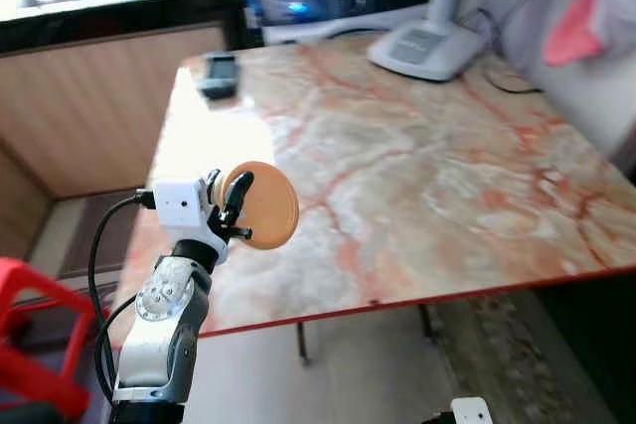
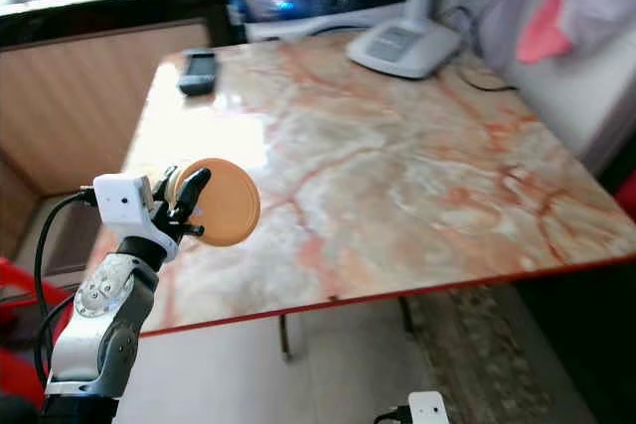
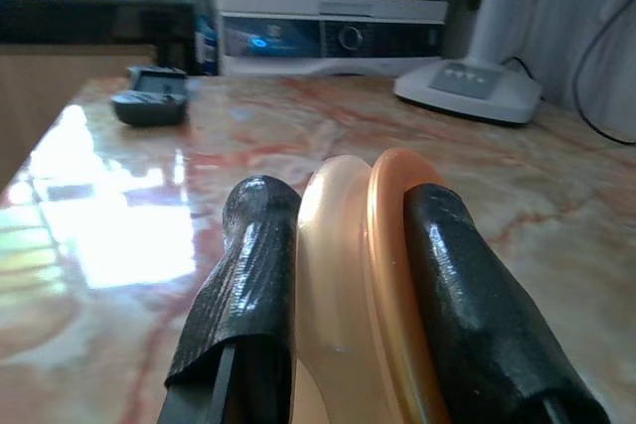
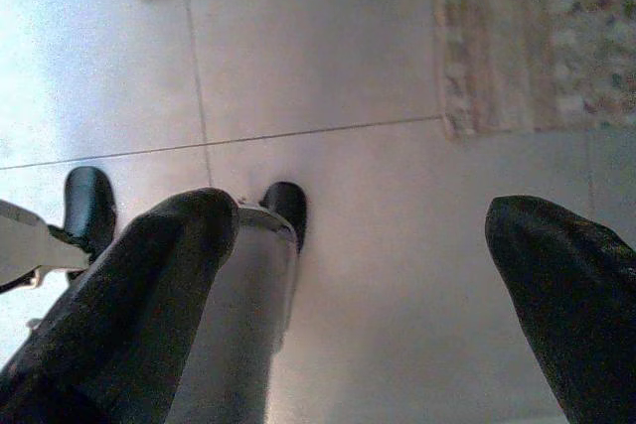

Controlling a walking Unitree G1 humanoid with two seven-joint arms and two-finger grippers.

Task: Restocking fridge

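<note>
Orange round lid (image 1: 266,206), perhaps a disc, sits clamped edgewise in the left tool (image 3: 343,275); right tool (image 4: 368,295) gapes wide, holding nothing.

A round, flat, orange-tan disc-shaped item (image 1: 266,206) is held up on edge above the near-left part of a marble-patterned table (image 1: 427,176), at about 8 o'clock from the tabletop's centre. It stands nearly upright, one broad face turned toward the camera and slightly to the right. The left gripper (image 1: 235,208) pinches it at its 9 o'clock rim, one black finger lying across the facing side. Seen along the fingers in the left wrist view, the item (image 3: 368,275) shows two layers pressed together edge-on: a pale, creamy-translucent one and a deeper orange one, each with a rounded rim, clamped tightly between the two black fingers (image 3: 243,275).
</note>
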